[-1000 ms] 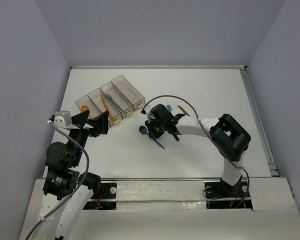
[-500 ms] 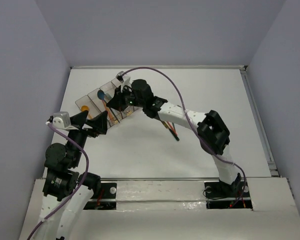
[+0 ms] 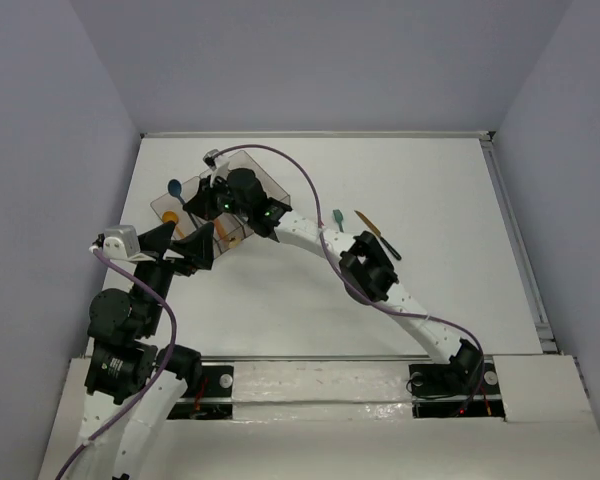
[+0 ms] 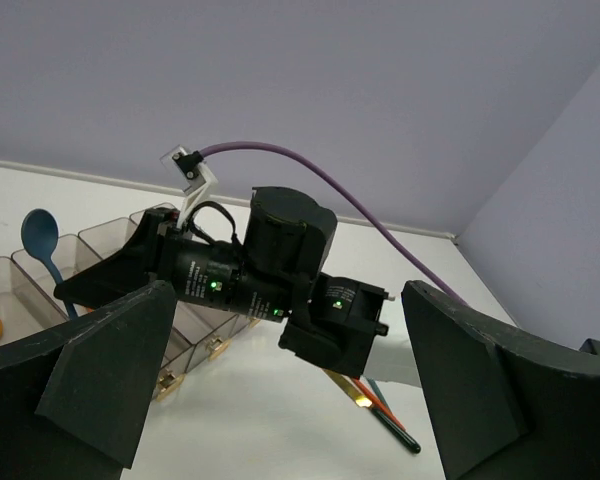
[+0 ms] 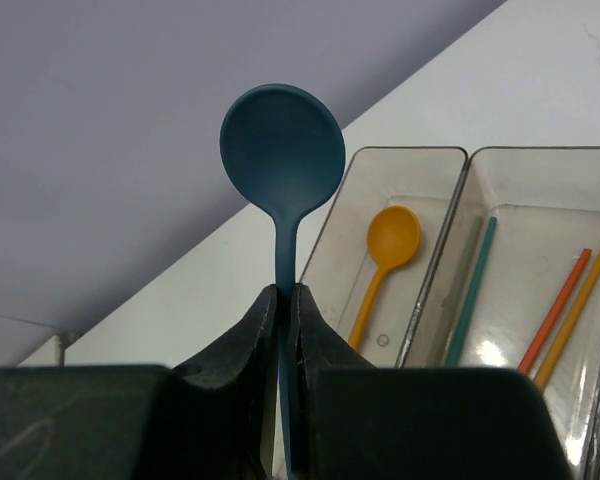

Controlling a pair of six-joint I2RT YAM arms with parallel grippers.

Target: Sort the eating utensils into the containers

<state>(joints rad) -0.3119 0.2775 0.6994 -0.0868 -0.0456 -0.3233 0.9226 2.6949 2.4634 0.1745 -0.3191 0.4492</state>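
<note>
**Teal spoon arriving at the spoon bin**

The left end effector (image 3: pixel 187 243) hangs with fingers apart, holding nothing. The right end effector (image 5: pixel 288 300) is clamped on the teal spoon (image 5: pixel 282 145), bowl up, at the 9 o'clock end of the containers (image 5: pixel 405 150). The next move calls for lowering it beside the orange spoon (image 5: pixel 385 250) and letting go. A teal utensil (image 3: pixel 337 218) lies on the desk (image 3: pixel 430 180) at the containers' 3 o'clock.

White table (image 3: pixel 450 190), plain lilac-grey walls (image 3: pixel 330 60), even light
</note>
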